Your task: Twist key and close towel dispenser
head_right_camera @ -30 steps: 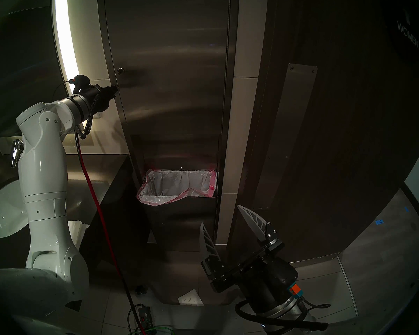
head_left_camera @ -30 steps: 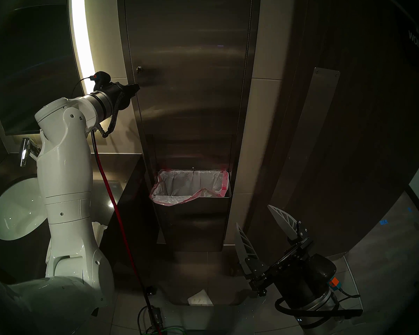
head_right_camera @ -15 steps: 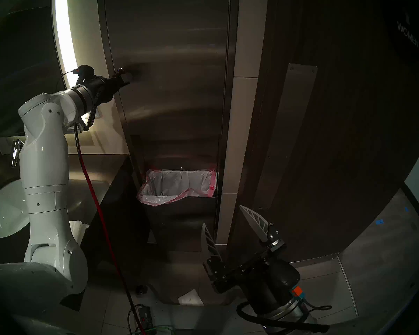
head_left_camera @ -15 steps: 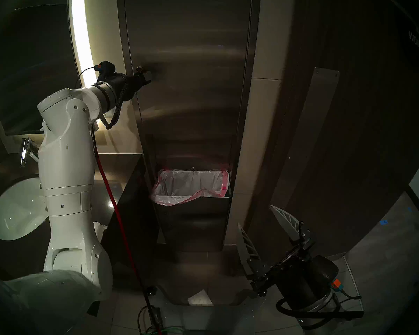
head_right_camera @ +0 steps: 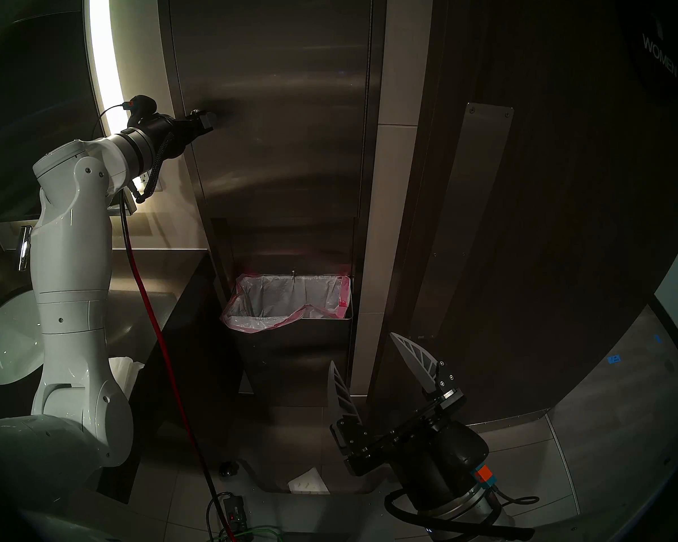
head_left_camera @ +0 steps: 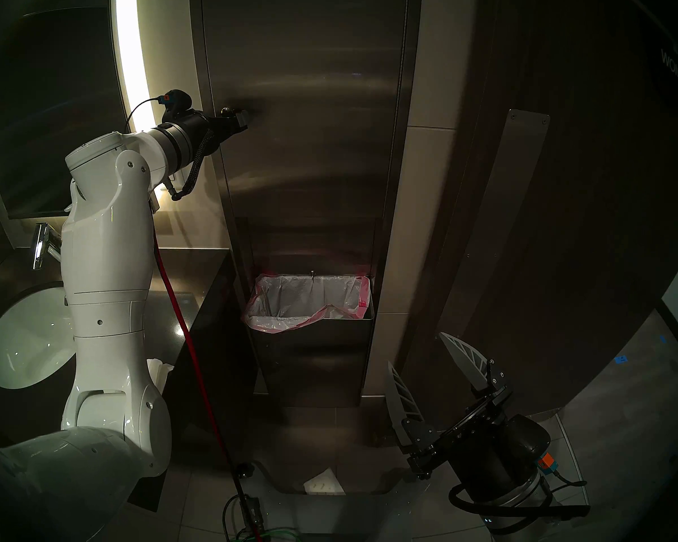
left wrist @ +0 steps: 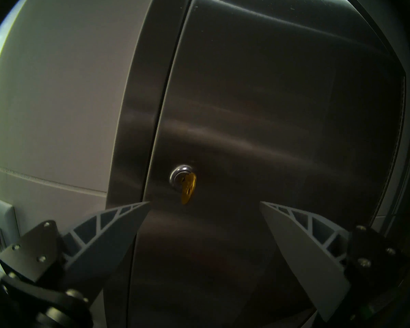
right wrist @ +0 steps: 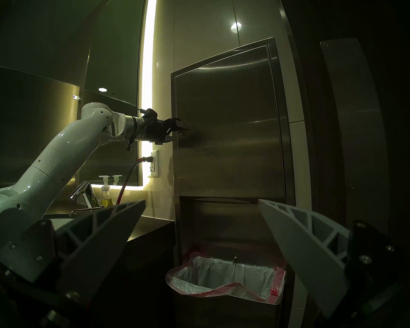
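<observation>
wall outlet [right wrist: 154, 164], soap bottle [right wrist: 105, 192] beside dispenser [right wrist: 230, 140]

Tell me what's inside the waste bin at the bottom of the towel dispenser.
The waste bin holds a white liner with a pink rim, folded loosely over its edges. The visible part of the liner looks empty; its bottom is hidden by the sagging front fold.

The towel dispenser [head_left_camera: 310, 99] top is cut off in the head views; the key [left wrist: 188, 187] blade is hidden in the lock [left wrist: 179, 176]
</observation>
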Controlling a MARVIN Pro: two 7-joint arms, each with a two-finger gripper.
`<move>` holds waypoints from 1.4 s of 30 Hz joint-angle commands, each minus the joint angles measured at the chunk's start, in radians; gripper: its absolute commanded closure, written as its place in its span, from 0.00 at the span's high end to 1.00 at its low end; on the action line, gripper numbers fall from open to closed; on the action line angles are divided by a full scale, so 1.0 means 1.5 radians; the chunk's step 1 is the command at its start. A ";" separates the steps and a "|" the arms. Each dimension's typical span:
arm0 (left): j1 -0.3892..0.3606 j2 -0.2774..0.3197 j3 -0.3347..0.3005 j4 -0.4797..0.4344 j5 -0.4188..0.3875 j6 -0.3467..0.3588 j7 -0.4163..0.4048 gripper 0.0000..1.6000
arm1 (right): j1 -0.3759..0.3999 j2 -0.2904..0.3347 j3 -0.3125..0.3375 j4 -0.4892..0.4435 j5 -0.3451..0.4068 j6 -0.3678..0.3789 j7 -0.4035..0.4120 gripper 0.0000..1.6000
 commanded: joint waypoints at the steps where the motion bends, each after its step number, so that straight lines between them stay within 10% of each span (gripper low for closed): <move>1: -0.034 0.017 0.011 0.007 0.009 -0.021 -0.012 1.00 | -0.001 0.000 0.001 -0.008 -0.014 0.003 -0.003 1.00; 16: -0.049 0.040 0.023 0.023 0.029 -0.043 -0.035 0.72 | -0.007 0.001 0.003 -0.008 -0.023 0.004 -0.012 1.00; 17: -0.050 0.041 0.023 0.024 0.030 -0.044 -0.036 0.65 | -0.007 0.001 0.003 -0.008 -0.024 0.004 -0.012 1.00; 20: -0.051 0.043 0.023 0.025 0.034 -0.046 -0.038 0.00 | -0.008 0.000 0.003 -0.008 -0.026 0.005 -0.014 1.00; 29: -0.049 0.035 0.009 0.035 0.019 -0.038 -0.050 0.00 | -0.011 0.001 0.004 -0.008 -0.031 0.006 -0.018 1.00; 42: -0.094 -0.069 -0.116 0.113 -0.125 0.021 -0.045 0.00 | -0.015 0.001 0.005 -0.008 -0.030 0.007 -0.021 1.00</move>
